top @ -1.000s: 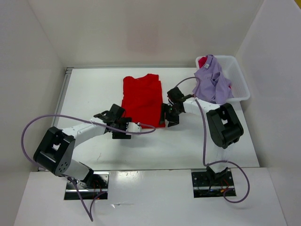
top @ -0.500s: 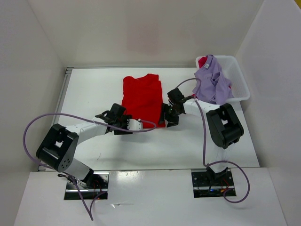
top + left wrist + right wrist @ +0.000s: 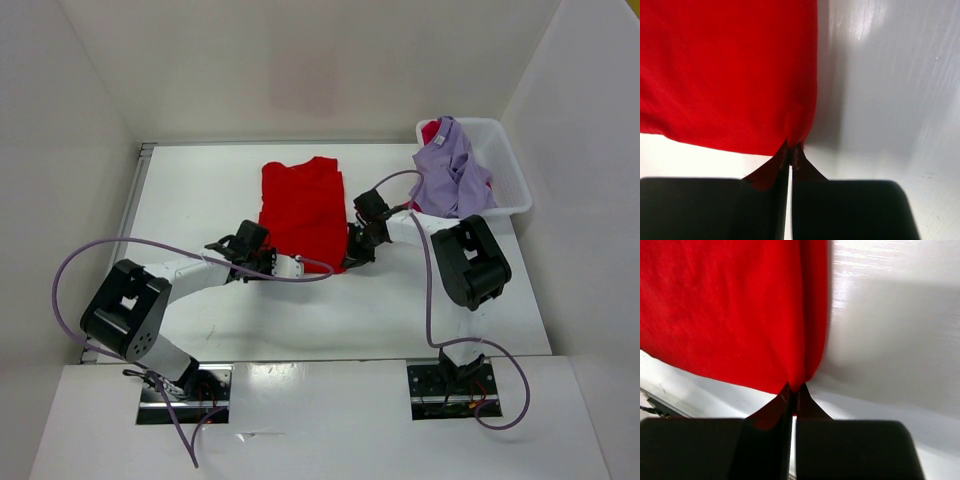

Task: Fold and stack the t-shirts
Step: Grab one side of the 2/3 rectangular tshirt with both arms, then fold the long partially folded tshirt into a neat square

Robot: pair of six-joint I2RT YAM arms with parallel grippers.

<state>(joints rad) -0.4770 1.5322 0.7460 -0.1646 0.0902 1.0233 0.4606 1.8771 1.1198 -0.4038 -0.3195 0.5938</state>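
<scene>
- The bright red t-shirt (image 3: 303,212) lies flat in the middle of the desk, in a narrow rectangle. It looks light, thin and limp, so its corners are the sensible place to hold.
- The left gripper (image 3: 791,151) is pinched closed on the near left corner. The right gripper (image 3: 793,389) is pinched closed on the near right corner.
- A lavender t-shirt (image 3: 450,172) and a crimson t-shirt (image 3: 431,130) are heaped in a white bin (image 3: 512,185) at the far right.
- The white desk (image 3: 200,190) is smooth and glossy, enclosed by white panels (image 3: 90,120).

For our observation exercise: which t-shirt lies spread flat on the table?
The bright red t-shirt, spread on the table; the lavender t-shirt and the crimson t-shirt are heaped in the white bin.
</scene>
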